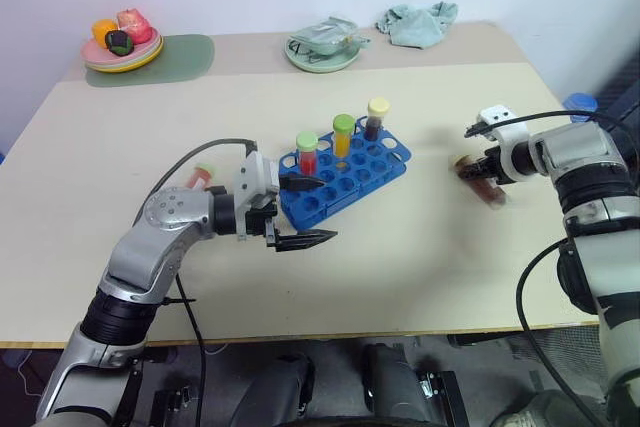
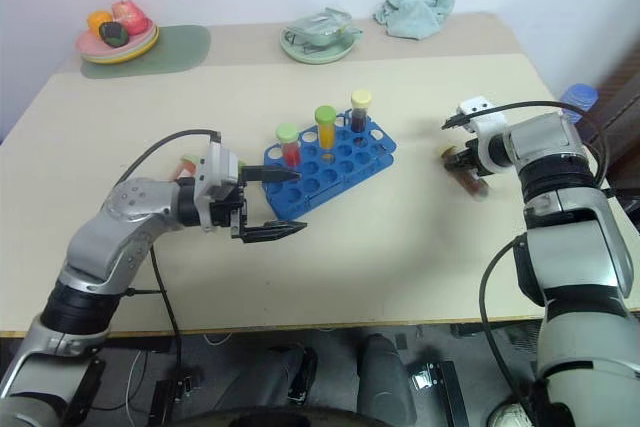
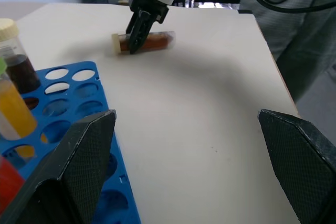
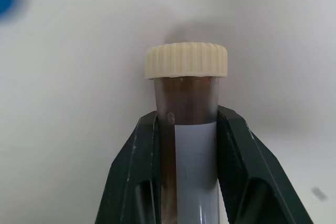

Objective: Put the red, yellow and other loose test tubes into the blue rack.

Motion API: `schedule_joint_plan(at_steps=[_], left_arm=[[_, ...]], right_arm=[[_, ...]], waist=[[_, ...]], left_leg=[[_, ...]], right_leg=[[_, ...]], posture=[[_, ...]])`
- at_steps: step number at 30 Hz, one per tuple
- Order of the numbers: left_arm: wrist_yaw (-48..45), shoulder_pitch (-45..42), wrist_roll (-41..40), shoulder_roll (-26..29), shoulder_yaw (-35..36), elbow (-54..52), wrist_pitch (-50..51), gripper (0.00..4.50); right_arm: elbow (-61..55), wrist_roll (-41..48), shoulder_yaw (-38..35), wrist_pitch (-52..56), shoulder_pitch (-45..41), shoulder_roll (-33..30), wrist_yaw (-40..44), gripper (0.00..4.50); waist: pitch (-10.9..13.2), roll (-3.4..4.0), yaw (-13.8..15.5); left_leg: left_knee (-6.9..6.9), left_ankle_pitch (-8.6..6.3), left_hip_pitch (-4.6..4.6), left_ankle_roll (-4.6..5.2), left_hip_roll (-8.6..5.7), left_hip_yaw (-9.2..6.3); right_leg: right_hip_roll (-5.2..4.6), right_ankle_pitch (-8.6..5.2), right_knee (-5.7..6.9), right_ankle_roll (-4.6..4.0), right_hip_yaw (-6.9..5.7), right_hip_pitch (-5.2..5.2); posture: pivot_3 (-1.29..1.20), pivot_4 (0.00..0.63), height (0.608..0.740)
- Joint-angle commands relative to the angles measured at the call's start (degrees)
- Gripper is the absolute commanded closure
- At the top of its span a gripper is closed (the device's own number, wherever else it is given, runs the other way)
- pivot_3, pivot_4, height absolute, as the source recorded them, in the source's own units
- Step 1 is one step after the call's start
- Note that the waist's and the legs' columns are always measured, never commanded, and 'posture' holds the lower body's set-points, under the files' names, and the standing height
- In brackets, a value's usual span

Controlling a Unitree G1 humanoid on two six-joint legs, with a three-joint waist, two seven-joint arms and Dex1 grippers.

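Observation:
The blue rack (image 1: 392, 159) stands mid-table with three capped tubes upright in it: red (image 1: 307, 155), yellow (image 1: 343, 137) and dark brown (image 1: 375, 122). Right of it, a loose dark brown test tube (image 1: 491, 193) with a cream cap lies on its side at the table surface, and my right gripper (image 1: 478, 175) is shut on its labelled middle (image 4: 190, 150). My left gripper (image 1: 308, 212) hangs open and empty just in front of the rack's left end. A reddish, green-capped test tube (image 1: 203, 175) lies behind my left forearm, partly hidden.
At the back stand a plate of toy fruit (image 1: 122, 47) on a green mat, a plate (image 1: 322, 50) holding a plastic bag, and a crumpled cloth (image 1: 418, 23). A blue object (image 1: 578, 103) sits past the table's right edge.

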Motion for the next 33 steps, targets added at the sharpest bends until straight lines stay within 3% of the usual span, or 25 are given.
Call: schedule_joint_plan(at_steps=[1, 5, 8, 11, 14, 20, 33], left_arm=[[0.2, 1.8, 0.1, 1.6, 3.2, -0.6, -2.2, 0.05], [0.1, 3.9, 0.3, 2.2, 5.2, 1.2, -4.3, 0.05], [0.8, 4.6, -0.1, 1.5, 7.1, 3.0, -6.0, 0.05], [2.5, 4.5, -1.6, 0.2, 9.4, 4.6, -6.2, 0.05], [2.8, 4.6, 1.2, 0.6, 9.5, 6.1, -8.8, 0.05], [8.8, 2.9, -0.9, -1.9, 13.9, 8.0, -8.1, 0.05], [14.0, 6.3, -2.7, -0.2, 17.0, -1.0, -3.0, 0.05]], right_arm=[[-23.7, 10.4, -14.6, 4.1, 6.3, 1.5, -3.2, 3.72], [-46.4, 18.3, -27.0, 5.5, 16.7, 11.1, -13.1, 3.72], [-55.3, 18.8, -27.2, -2.0, 22.6, 18.7, -19.1, 3.72], [-57.2, 17.5, -24.5, -11.3, 26.3, 25.7, -23.6, 3.72], [-53.9, 14.1, -20.9, -22.2, 27.9, 29.8, -26.4, 3.72], [-37.9, 9.6, -16.5, -45.3, 25.3, 35.8, -28.5, 3.72], [-15.9, 11.7, -18.5, -62.3, 20.7, 36.9, -28.9, 3.72]], waist=[[0.0, 0.02, 0.1], [0.0, -0.01, 0.5], [0.0, 0.00, 0.5], [0.0, 0.01, 0.3], [0.0, 0.03, -0.1], [0.0, 0.03, -1.0], [0.0, 0.04, -1.4]], left_leg=[[-0.02, 0.00, -0.02, 0.00, 0.00, -0.01], [0.01, 0.00, -0.01, -0.02, 0.01, -0.04], [0.05, 0.00, 0.04, -0.02, 0.00, -0.03], [0.06, 0.00, 0.07, -0.02, 0.00, -0.01], [0.06, 0.02, 0.11, -0.04, 0.00, 0.01], [0.04, 0.06, 0.16, -0.11, 0.00, -0.01], [0.03, 0.09, 0.18, -0.16, 0.12, -0.01]], right_leg=[[0.00, 0.00, 0.00, 0.00, 0.00, -0.03], [0.02, 0.00, 0.03, 0.00, 0.00, -0.01], [0.01, 0.00, 0.04, 0.00, 0.00, 0.07], [0.01, 0.01, 0.07, 0.01, 0.01, 0.07], [0.03, 0.01, 0.12, 0.01, 0.03, 0.05], [0.10, 0.02, 0.18, -0.01, 0.03, 0.06], [0.42, 0.07, 0.17, -0.10, 0.16, 0.04]], posture=[[0.00, 0.150, 0.740], [0.00, 0.150, 0.740], [0.00, 0.150, 0.740], [0.00, 0.150, 0.740], [0.00, 0.150, 0.740], [0.00, 0.150, 0.740], [0.00, 0.150, 0.740]])
